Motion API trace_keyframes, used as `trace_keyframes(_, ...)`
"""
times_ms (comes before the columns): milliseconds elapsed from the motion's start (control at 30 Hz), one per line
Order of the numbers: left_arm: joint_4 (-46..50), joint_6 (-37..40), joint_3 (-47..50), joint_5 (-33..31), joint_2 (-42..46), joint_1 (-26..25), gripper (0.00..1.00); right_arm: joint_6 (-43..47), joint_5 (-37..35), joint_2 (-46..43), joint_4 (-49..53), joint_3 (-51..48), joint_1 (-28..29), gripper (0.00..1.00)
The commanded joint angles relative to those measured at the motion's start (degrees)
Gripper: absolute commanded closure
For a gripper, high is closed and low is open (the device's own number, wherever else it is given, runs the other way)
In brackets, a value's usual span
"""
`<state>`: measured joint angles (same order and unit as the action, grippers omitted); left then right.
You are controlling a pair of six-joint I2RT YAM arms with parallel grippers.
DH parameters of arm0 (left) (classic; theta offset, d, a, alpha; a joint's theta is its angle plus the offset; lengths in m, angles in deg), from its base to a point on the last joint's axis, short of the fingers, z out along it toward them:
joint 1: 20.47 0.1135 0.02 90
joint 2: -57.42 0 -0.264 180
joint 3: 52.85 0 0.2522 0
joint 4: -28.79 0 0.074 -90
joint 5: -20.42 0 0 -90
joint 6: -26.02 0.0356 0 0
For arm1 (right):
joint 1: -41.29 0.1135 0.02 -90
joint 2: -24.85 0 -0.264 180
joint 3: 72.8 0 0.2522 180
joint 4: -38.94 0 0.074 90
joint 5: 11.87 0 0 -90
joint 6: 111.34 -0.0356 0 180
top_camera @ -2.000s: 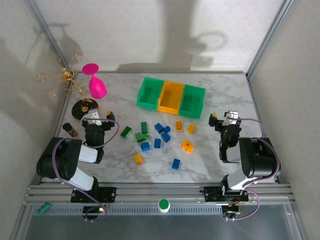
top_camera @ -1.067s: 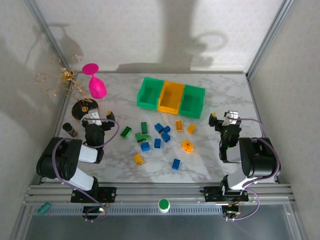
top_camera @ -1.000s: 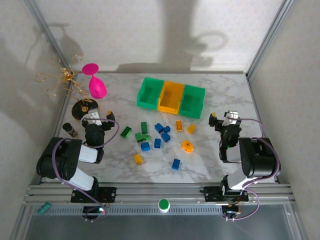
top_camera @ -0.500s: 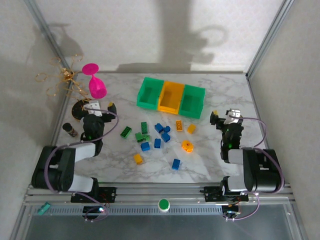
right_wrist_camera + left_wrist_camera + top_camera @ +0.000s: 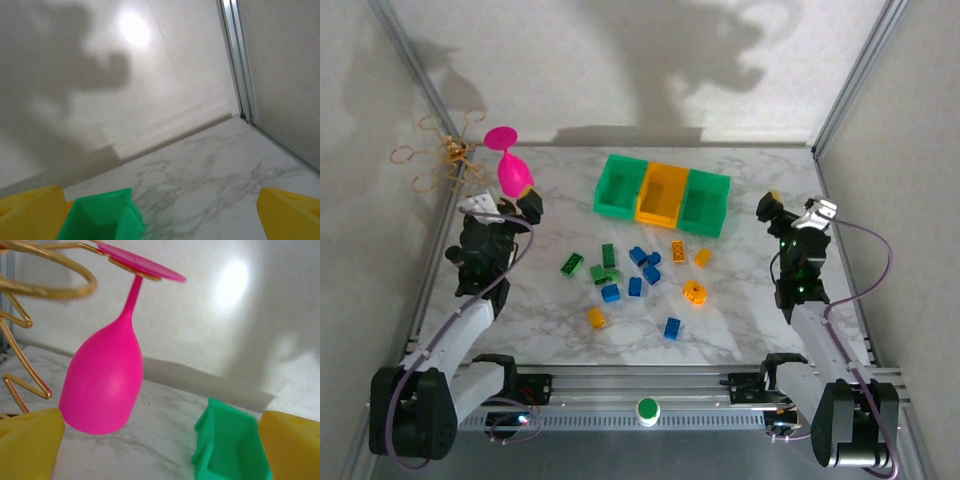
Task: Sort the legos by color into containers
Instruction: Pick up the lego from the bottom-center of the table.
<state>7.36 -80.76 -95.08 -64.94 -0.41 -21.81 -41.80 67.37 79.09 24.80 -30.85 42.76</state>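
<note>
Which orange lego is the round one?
The gear-like orange piece at the right of the scatter, in the top view just below two orange bricks; the other orange ones are rectangular.

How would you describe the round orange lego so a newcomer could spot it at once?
Find the row of three bins at the far side of the marble table. Coming toward the arms from its right end, pass two small orange-yellow bricks; the round orange lego lies just beyond them. It alone is round and toothed like a gear, while its neighbours are rectangular.

Your worktop (image 5: 745,305) glossy marbled, legos (image 5: 672,328) and containers (image 5: 664,172) smooth plastic, goblet (image 5: 102,385) satin pink, wire rack (image 5: 450,152) shiny gold metal.
</note>
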Motion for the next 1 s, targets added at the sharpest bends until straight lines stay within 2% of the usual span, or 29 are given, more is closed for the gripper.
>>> trace_keyframes(0, 7.7, -10.4, -2.3, -2.9, 2.8, 0.8, 0.01, -4.9, 1.9, 0.5, 15.4, 4.4, -0.3, 0.01)
trace_keyframes(100, 8.4, -15.1, -0.4, -6.4, 6.9, 1.2, 0.01, -5.8, 3.9, -0.1, 18.6, 5.2, -0.1, 0.01)
trace_keyframes(200, 14.9, -17.7, -2.5, -9.7, 8.3, 1.2, 0.01, -5.7, 5.5, 1.9, 25.3, 8.3, 0.9, 0.01)
trace_keyframes(300, 19.5, -18.2, -4.1, -5.2, 7.8, 1.1, 0.01, -5.2, 4.5, 3.0, 30.6, 10.6, 4.7, 0.01)
trace_keyframes(433, 24.0, -18.7, -3.7, -2.3, 10.0, -0.8, 0.01, -6.1, 3.2, 5.1, 38.3, 13.9, 9.0, 0.01)
trace_keyframes(600, 28.2, -16.6, -3.4, -1.3, 13.6, -8.5, 0.01, -7.8, 3.4, 6.6, 45.8, 15.8, 14.2, 0.01)
trace_keyframes(767, 29.8, -18.4, -2.0, -1.5, 14.9, -18.4, 0.01, -11.9, 5.2, 7.4, 49.7, 13.6, 19.7, 0.01)
trace_keyframes(967, 30.6, -17.0, -2.2, -7.5, 13.2, -32.5, 0.01, -18.6, 5.1, 8.7, 49.4, 9.2, 27.4, 0.01)
